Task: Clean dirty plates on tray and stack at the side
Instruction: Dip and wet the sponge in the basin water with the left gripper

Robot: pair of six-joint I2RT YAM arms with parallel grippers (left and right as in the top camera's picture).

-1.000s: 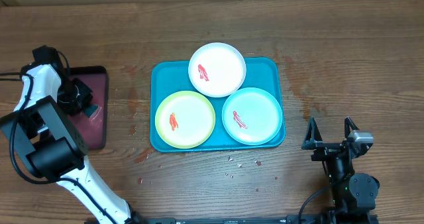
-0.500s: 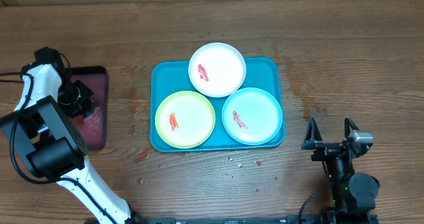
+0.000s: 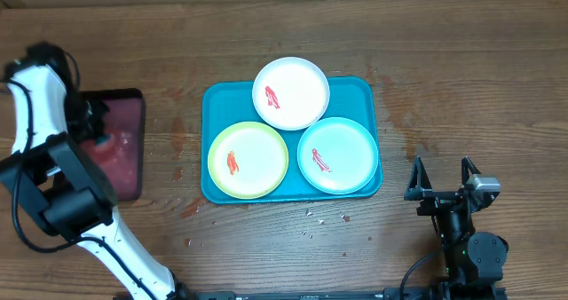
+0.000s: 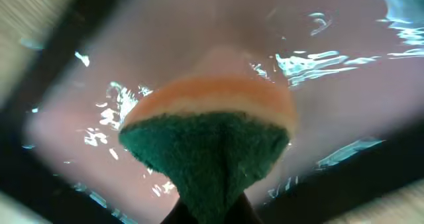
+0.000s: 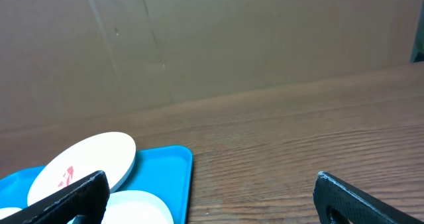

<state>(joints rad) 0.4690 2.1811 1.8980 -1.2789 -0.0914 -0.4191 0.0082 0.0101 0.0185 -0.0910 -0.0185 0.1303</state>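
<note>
The turquoise tray (image 3: 217,100) holds three plates, each with a red smear: white (image 3: 297,82) at the back, overhanging the rim, yellow-green (image 3: 253,162) front left, mint-blue (image 3: 348,149) front right. My left gripper (image 3: 89,122) is over the dark-red tray (image 3: 124,153), shut on a green-and-orange sponge (image 4: 212,134) held above wet pink liquid. My right gripper (image 3: 441,186) is open and empty, near the front right of the table. The right wrist view shows the white plate (image 5: 83,161), the mint-blue plate (image 5: 136,207) and the turquoise tray's corner (image 5: 180,168).
The dark-red black-rimmed tray at the left holds liquid (image 4: 344,85). Small crumbs (image 3: 324,220) lie on the wood in front of the turquoise tray. A brown cardboard wall (image 5: 212,38) stands behind the table.
My left arm has lifted over the dark-red tray with the sponge. Plates and right arm have not moved.
</note>
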